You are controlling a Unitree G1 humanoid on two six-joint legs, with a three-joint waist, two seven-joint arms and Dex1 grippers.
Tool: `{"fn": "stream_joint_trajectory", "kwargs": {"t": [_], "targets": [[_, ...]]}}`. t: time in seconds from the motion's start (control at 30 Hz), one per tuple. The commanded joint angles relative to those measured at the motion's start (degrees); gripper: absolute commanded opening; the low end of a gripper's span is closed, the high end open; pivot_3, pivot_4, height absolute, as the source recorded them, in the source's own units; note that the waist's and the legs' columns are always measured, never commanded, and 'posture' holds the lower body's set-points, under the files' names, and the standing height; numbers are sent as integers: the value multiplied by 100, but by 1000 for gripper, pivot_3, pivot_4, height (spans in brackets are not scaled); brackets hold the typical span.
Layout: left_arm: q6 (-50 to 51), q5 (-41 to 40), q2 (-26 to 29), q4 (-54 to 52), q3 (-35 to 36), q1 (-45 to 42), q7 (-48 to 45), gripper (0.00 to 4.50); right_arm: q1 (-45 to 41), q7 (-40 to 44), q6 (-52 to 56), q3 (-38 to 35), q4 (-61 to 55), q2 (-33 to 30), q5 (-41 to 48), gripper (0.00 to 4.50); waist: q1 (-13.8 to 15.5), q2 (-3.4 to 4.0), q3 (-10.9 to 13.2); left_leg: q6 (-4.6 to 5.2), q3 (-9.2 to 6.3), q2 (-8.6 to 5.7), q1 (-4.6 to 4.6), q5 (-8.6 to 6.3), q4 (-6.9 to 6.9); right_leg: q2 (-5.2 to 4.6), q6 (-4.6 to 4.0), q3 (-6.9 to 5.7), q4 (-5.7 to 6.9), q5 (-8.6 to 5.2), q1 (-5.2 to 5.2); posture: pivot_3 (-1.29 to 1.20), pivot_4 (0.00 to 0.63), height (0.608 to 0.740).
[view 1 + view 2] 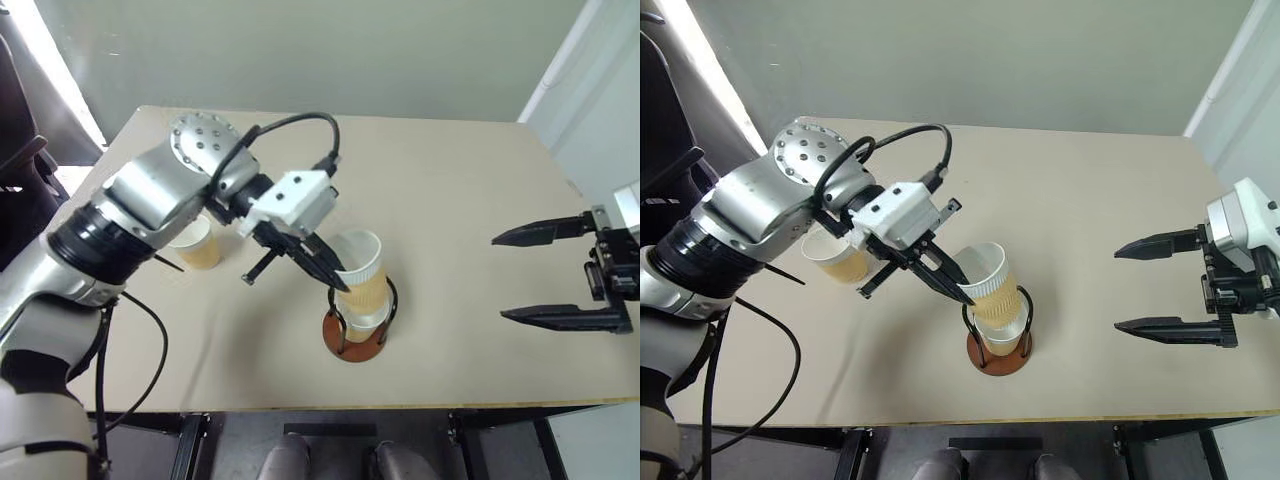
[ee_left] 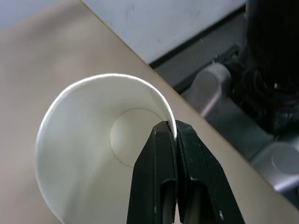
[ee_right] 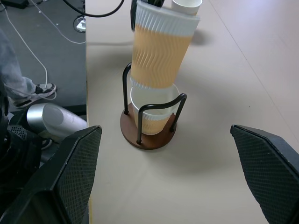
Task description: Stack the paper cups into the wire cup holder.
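On the table (image 1: 450, 200), one cup (image 3: 152, 109) sits in the holder (image 1: 356, 338); a second (image 1: 362, 280) tilts just above it; a third (image 1: 197, 243) stands well to the left.

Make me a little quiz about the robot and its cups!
1. True or false: the left gripper pinches a cup's rim.
2. How many cups are on or over the table?
3. The right gripper is: A) open, B) shut on a cup.

Key:
1. True. It holds the tilted cup over the holder.
2. Three: the held one, one in the holder, one behind the left arm.
3. A.
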Motion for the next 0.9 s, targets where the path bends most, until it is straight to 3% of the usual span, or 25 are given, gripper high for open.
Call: {"fn": "stream_joint_trajectory", "kwargs": {"t": [0.03,0.43,0.57,0.8,0.9], "targets": [[-421,238,-36,-12,-68,-231,-234,29,-56,-31,-76,-239,-32,-100,63,4500,0,0,0,0,1,0,0,-1,0,0,0,1,0,0,0,0,150,740],[-1000,481,-121,93,-474,-383,-234,29,-126,-164,-117,-120,-51,-74,70,4500,2,1,0,11,10,0,-4,-10,3,-1,3,5,-3,0,-2,0,150,740],[-1083,465,-106,112,-590,-440,-234,973,-135,-201,-117,-107,-68,-71,80,4500,2,1,0,13,10,0,-5,-11,4,-1,3,5,-3,0,-2,0,150,740],[-1210,542,-194,210,-589,-437,-234,3474,-170,-259,-140,-41,-61,-60,86,4500,2,1,1,17,11,0,-6,-14,5,-2,3,5,-3,0,-3,0,150,740],[-1113,897,-628,634,22,-342,-149,4493,-277,-252,-194,88,11,-40,83,4500,21,2,1,18,11,0,-7,-15,7,-2,4,5,-4,0,-2,0,150,740]]}}
